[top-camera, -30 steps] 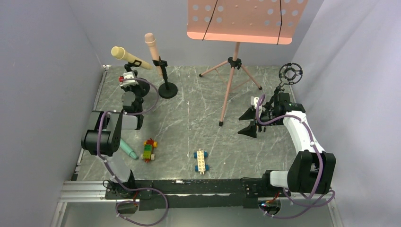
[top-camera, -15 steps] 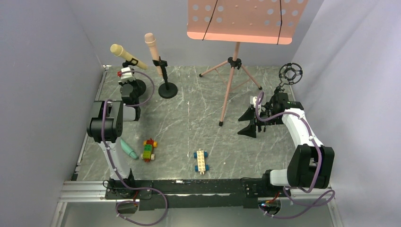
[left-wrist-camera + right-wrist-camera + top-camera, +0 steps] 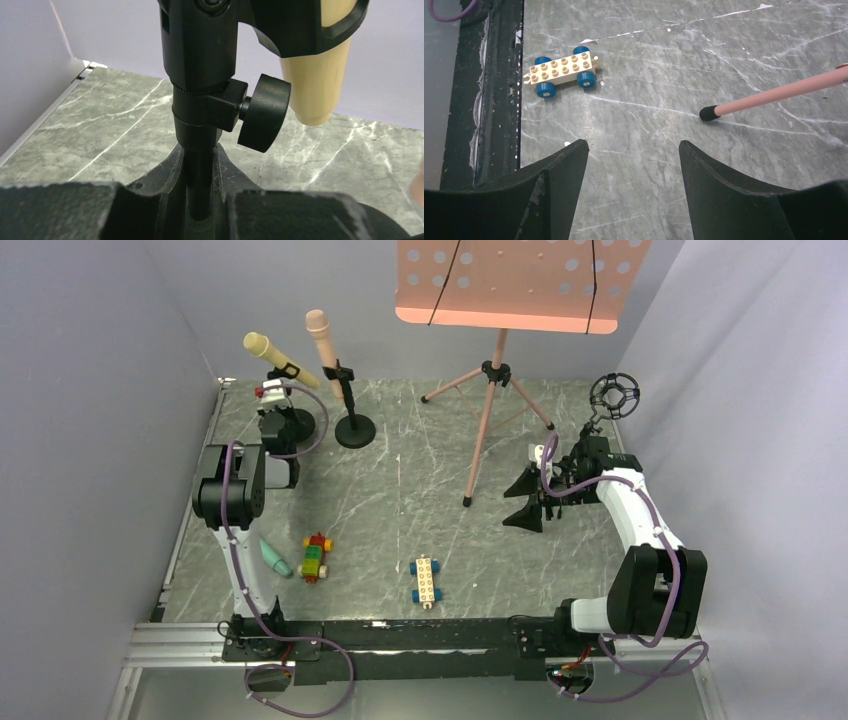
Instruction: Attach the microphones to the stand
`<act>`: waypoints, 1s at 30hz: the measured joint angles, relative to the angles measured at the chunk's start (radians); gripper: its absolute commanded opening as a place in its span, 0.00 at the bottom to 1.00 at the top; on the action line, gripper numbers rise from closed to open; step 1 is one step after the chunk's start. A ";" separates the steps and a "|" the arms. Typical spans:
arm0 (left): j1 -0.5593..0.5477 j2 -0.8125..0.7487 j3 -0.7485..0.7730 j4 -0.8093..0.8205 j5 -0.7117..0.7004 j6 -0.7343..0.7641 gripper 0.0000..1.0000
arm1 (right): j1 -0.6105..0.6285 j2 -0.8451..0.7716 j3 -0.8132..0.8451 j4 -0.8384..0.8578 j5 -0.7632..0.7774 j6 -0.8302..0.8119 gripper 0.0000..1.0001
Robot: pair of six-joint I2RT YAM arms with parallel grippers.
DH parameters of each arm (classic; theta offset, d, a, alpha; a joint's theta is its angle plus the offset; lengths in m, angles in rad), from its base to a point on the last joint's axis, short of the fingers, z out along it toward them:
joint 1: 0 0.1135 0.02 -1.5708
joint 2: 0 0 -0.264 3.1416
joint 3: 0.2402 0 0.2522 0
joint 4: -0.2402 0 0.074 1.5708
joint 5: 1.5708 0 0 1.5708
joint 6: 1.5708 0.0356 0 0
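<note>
From above: the yellow microphone [image 3: 266, 349] sits clipped in a stand [image 3: 298, 425], the pink microphone [image 3: 320, 332] in the neighbouring one; the teal microphone [image 3: 272, 558] lies on the tabletop [image 3: 400, 490].
Left wrist: the left gripper [image 3: 200, 170] is clamped on the stand's pole.
Right wrist: the right gripper [image 3: 631, 165] is apart, holding nothing.

Three mics: yellow [image 3: 270, 352], pink [image 3: 322, 335], teal [image 3: 271, 557]. Two brick cars: multicoloured [image 3: 316, 557], white [image 3: 426, 580]. One music stand [image 3: 510, 285]; two arms: left [image 3: 232, 490], right [image 3: 625, 502].

Yellow microphone [image 3: 266, 351] on stand [image 3: 290, 371], pink microphone [image 3: 321, 336] beside it, teal microphone [image 3: 272, 558] on table [image 3: 400, 510]
</note>
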 measured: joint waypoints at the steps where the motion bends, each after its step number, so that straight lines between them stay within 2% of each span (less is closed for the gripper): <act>1: 0.003 0.007 0.003 -0.003 0.000 -0.002 0.03 | 0.000 0.000 0.000 -0.002 0.000 -0.001 0.72; 6: 0.015 0.026 0.010 -0.026 -0.005 -0.004 0.14 | 0.000 0.000 0.008 -0.013 0.000 -0.013 0.72; 12: 0.018 0.031 0.037 -0.046 -0.004 -0.005 0.32 | 0.000 0.000 0.015 -0.018 0.000 -0.018 0.72; 21: 0.012 0.034 0.049 -0.019 0.000 -0.010 0.43 | 0.000 0.001 0.016 -0.020 0.000 -0.021 0.73; 30: 0.021 0.009 0.002 0.021 -0.002 -0.016 0.75 | -0.002 0.000 0.016 -0.021 0.000 -0.021 0.73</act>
